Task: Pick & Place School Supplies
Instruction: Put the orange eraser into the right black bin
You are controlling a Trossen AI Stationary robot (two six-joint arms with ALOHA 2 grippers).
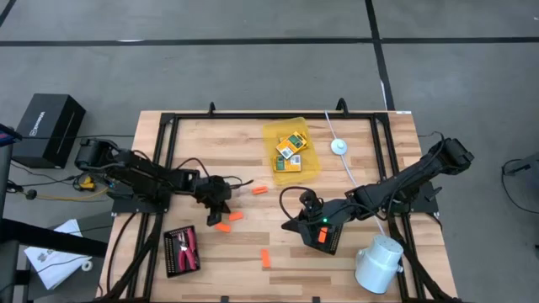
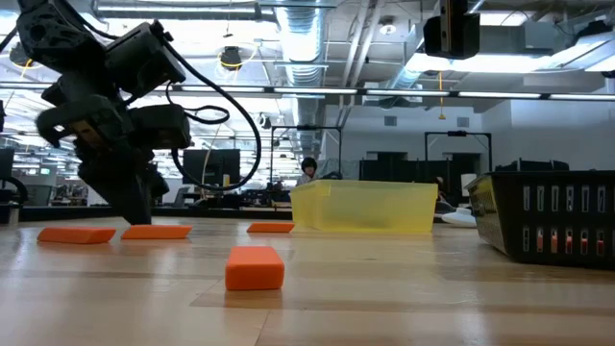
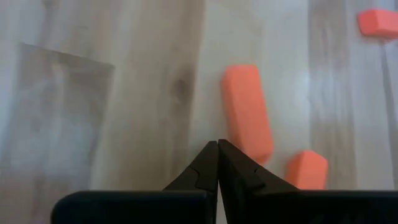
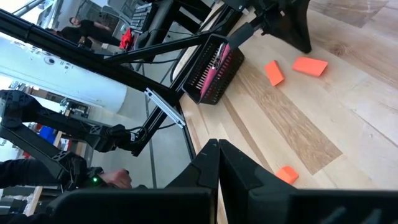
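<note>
While left gripper point(image 1: 221, 215) hovers, fingers pressed together, orange sticks point(image 1: 228, 220) beside

The left gripper point(image 1: 216, 210) hangs low over the wooden table point(image 1: 253, 135), its fingers pressed together, with two orange sticks point(image 1: 228, 220) just beside its tip and a third orange stick point(image 1: 259, 190) a little farther off. A black ribbed tray point(image 1: 181, 250) holding the red-handled tool point(image 1: 190, 246) sits near it. The right gripper point(image 1: 296, 224), closed too, hovers beside another black tray point(image 1: 325, 238).
</note>
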